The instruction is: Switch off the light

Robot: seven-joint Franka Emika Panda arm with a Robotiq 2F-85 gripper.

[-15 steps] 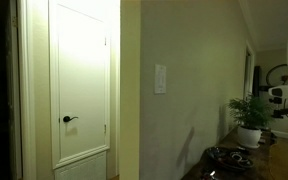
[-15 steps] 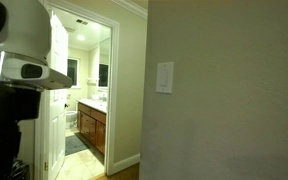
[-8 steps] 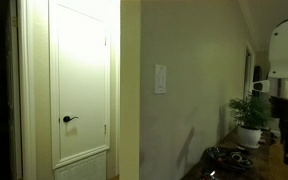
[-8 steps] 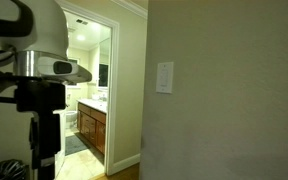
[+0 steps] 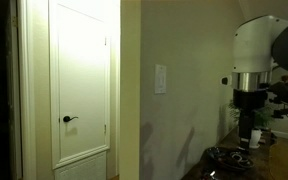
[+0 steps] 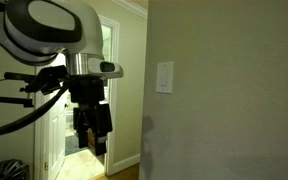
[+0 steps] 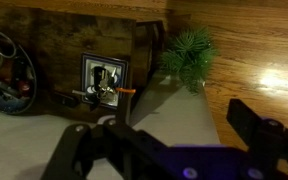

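The light switch is a small white upright plate on the beige wall, seen in both exterior views (image 5: 160,78) (image 6: 164,77). No lamp fixture shows, but the room beyond the doorway (image 6: 109,80) is lit. My gripper (image 6: 91,135) hangs pointing down from the white arm (image 6: 54,25), below and well to the side of the switch, not touching the wall. It also shows dimly in an exterior view (image 5: 255,135). In the wrist view the two dark fingers (image 7: 174,140) stand wide apart with nothing between them. The switch is out of the wrist view.
A white door with a black lever handle (image 5: 69,119) stands beside the wall. A potted green plant (image 7: 189,55) and a small metal object (image 7: 104,85) sit below the gripper on a wooden surface. A dark round dish (image 5: 229,157) lies low by the arm.
The arm has swung further into both exterior views toward the wall, and the gripper now hangs in plain sight. The switch and door have not changed.
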